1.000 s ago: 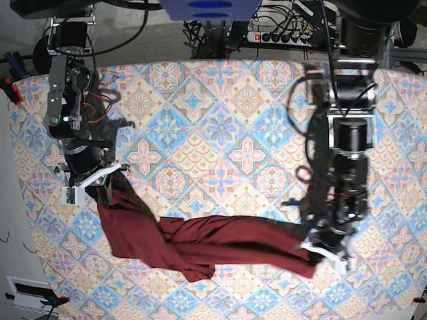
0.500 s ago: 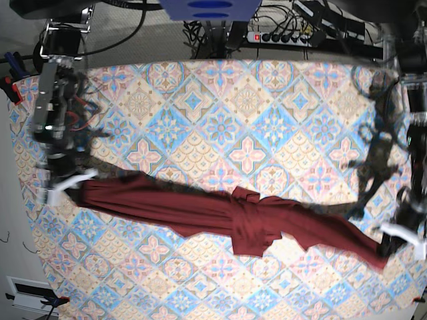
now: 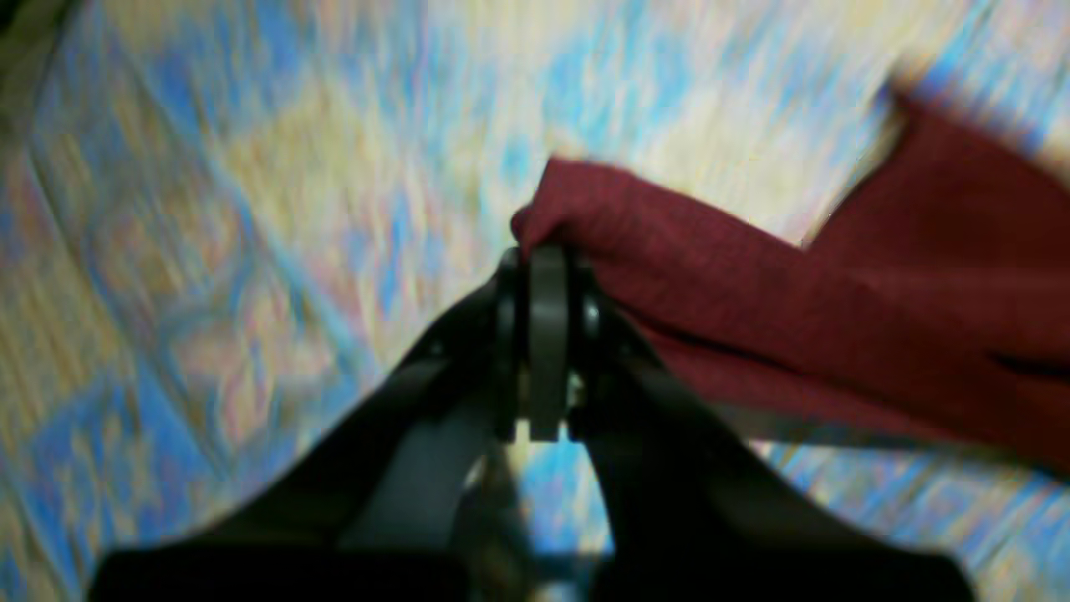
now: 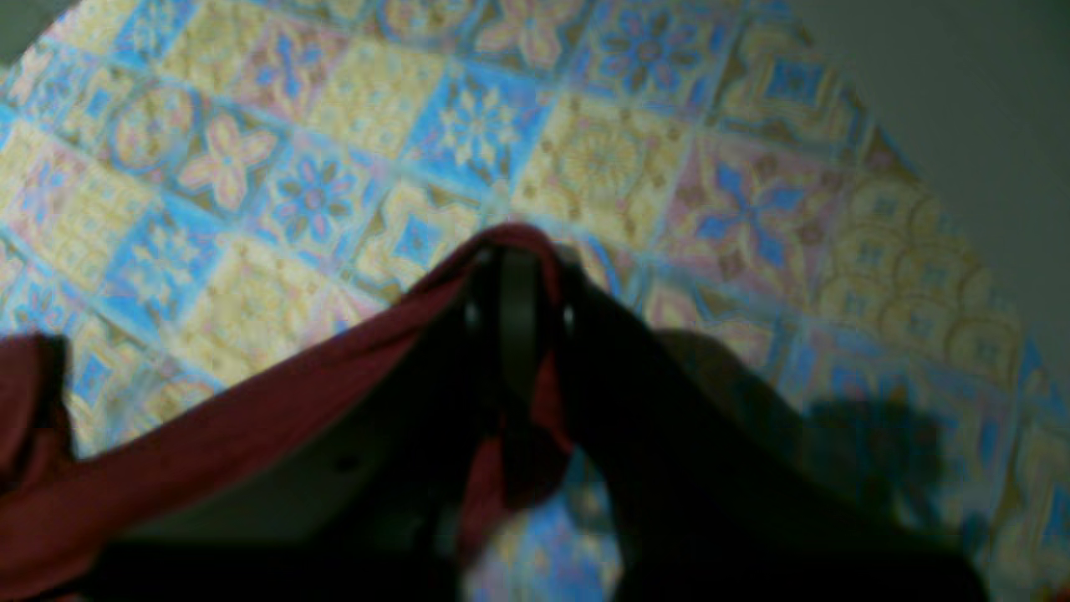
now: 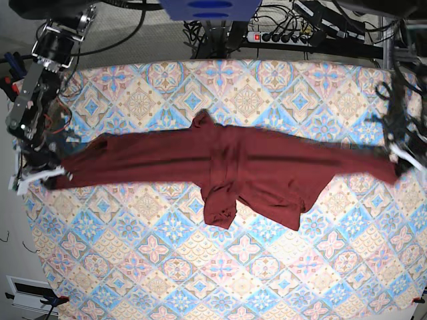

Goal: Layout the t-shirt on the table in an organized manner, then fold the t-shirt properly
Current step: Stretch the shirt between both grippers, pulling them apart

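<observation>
We have the shirt (image 5: 233, 167) stretched between us, its long axis running from the table's (image 5: 267, 280) left edge to its right. Our left gripper (image 3: 539, 259) clamps one end, our right gripper (image 4: 518, 251) the other; the bunched middle sags between, equally far from both.

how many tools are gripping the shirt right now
2. The right tool pinches the t-shirt at its end by one table edge; the left tool pinches the opposite end.
</observation>
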You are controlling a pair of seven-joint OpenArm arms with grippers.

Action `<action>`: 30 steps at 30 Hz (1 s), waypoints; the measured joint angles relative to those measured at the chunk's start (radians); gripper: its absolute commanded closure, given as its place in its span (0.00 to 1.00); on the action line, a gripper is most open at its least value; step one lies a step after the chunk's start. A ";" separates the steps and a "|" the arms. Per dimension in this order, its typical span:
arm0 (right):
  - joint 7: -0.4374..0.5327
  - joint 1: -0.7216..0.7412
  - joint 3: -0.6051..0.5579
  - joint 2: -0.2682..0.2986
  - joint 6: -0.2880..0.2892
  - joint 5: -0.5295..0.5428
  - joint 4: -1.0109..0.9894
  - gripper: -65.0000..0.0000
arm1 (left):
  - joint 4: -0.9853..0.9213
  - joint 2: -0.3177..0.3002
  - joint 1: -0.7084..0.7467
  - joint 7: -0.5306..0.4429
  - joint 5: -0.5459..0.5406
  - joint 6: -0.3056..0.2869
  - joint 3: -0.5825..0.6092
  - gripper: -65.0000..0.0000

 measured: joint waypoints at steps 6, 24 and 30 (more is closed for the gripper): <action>0.032 0.011 -0.082 0.014 -0.010 -0.009 0.074 0.99 | -0.069 0.101 0.008 -0.013 0.202 -0.005 0.110 1.00; 0.016 -0.014 -0.148 0.009 -0.010 -0.012 0.081 0.99 | -0.091 0.065 0.010 0.145 -0.220 0.019 -0.077 0.57; 0.018 -0.011 -0.147 0.009 -0.009 -0.010 0.082 0.99 | -0.094 0.061 -0.064 0.252 -0.389 0.020 -0.165 0.57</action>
